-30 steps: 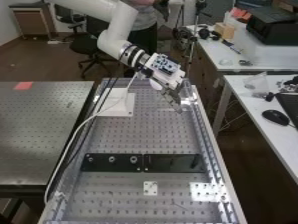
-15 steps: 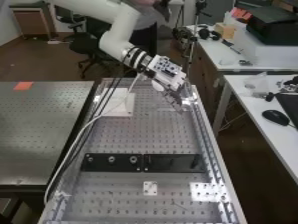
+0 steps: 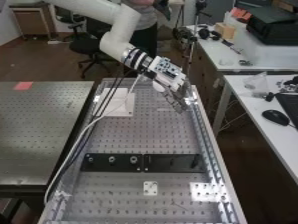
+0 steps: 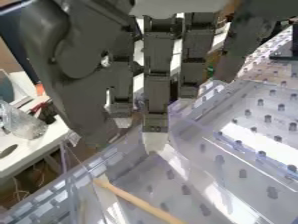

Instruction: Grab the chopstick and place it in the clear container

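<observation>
Over the perforated counter (image 3: 173, 187) at one o'clock in the high view: the hand (image 3: 177, 96), released, straight-fingered. Past the fingertips in the wrist view: a slanting pale chopstick (image 4: 136, 201), out of the grasp, near the clear container's walls (image 4: 189, 125). Cannot tell whether inside or outside them, nor name any other contents.

Two plates (image 3: 174, 164) lie end to end across the worktop (image 3: 146, 137), third plate (image 3: 151, 184) nearer the high camera. Chopstick (image 4: 136, 200) near side rail (image 4: 61, 185).
</observation>
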